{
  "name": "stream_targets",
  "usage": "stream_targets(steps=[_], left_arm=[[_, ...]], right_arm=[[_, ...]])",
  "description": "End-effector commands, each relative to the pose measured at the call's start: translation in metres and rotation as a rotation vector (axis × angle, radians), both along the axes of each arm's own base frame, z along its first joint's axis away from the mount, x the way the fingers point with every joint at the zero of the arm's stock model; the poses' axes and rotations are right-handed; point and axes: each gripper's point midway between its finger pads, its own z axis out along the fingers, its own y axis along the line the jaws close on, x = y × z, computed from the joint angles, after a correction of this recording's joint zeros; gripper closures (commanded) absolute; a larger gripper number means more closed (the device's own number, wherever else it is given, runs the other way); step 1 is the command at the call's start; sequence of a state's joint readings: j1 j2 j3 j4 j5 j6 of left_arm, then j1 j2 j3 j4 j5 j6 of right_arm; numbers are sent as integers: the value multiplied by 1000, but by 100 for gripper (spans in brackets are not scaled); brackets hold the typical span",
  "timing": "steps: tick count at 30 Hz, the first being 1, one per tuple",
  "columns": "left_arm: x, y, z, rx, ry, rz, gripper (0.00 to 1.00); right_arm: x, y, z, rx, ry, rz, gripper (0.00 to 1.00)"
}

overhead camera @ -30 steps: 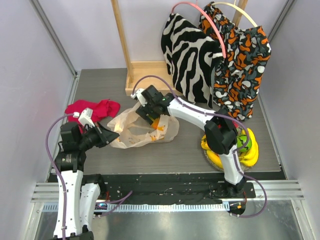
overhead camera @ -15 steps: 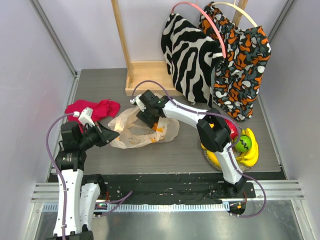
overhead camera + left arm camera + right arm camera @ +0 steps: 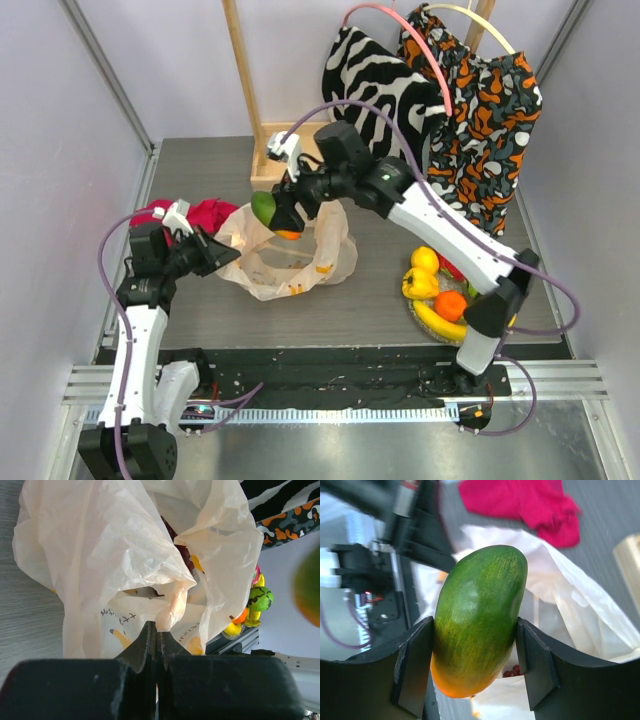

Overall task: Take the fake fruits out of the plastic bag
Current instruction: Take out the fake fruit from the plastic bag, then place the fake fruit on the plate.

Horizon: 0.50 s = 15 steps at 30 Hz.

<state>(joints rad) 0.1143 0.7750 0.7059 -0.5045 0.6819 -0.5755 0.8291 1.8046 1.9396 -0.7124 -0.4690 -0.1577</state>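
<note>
The plastic bag stands open on the table, cream with printed bananas. My left gripper is shut on the bag's left edge; in the left wrist view the gripper pinches a fold of the bag. My right gripper is shut on a green fruit with an orange end and holds it above the bag's mouth. The right wrist view shows the fruit between the fingers, with dark red grapes inside the bag below. Bananas, a lemon and an orange lie on a plate.
The silver plate sits at the front right. A red cloth lies behind the bag's left side. A wooden stand and hanging patterned cloths stand at the back.
My right gripper has risen out of the bag with the green fruit in it, and the arm now covers the right part of the plate. The bag now stands taller. The left gripper kept its hold.
</note>
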Motion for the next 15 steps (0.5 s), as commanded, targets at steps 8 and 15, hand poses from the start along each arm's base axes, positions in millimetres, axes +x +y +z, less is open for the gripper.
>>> stream_targets(steps=[8,15], left_arm=[[28,9,44,79,-165,6,100],[31,10,42,84,-154,5,100]], right_arm=[[15,-217,26,-171,-64,-395,72],[-53,-353,-88,-659,69,-459,75]])
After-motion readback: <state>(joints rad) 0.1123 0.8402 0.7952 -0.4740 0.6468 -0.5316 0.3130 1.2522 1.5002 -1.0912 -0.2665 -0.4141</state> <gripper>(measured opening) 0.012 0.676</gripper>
